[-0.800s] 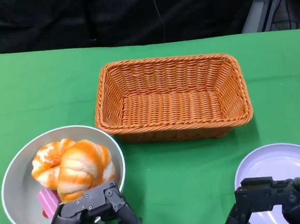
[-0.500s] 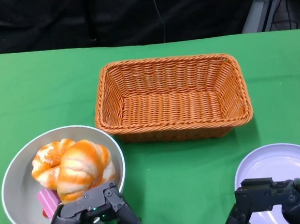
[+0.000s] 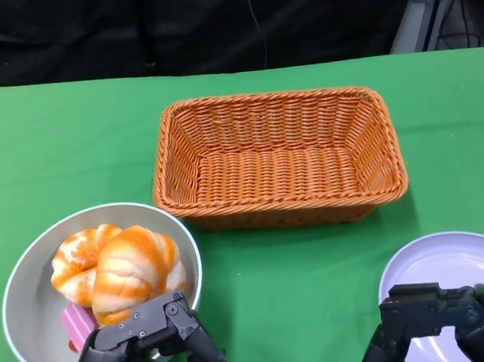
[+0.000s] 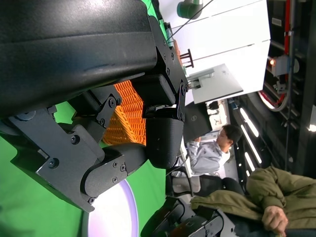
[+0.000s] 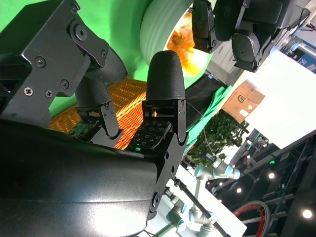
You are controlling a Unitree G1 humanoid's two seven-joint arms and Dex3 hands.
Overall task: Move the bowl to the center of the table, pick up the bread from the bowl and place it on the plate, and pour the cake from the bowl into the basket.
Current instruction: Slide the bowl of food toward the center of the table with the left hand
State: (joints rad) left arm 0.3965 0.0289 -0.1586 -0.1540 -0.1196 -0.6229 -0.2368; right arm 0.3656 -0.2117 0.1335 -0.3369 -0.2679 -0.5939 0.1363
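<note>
A grey bowl [image 3: 26, 292] sits at the table's near left. It holds two orange-and-white bread rolls [image 3: 134, 270] and a pink piece of cake [image 3: 76, 325] tucked under them. My left hand [image 3: 146, 353] hovers at the bowl's near right rim, fingers closed, holding nothing. The empty white plate [image 3: 450, 263] lies at the near right, with my right hand [image 3: 442, 329] over its near edge, fingers nearly closed and empty. The wicker basket [image 3: 278, 157] stands empty behind the table's middle. In the right wrist view the bowl [image 5: 157, 30] and basket [image 5: 123, 98] show beyond my fingers [image 5: 165, 84].
Green cloth covers the table, with bare cloth between bowl and plate in front of the basket. In the left wrist view the basket [image 4: 126, 116] and the plate [image 4: 111, 213] appear, and people [image 4: 212, 150] sit beyond the table.
Both hands have barely shifted, the left one a touch lower and to the left. The bowl, bread, basket and plate lie where they were.
</note>
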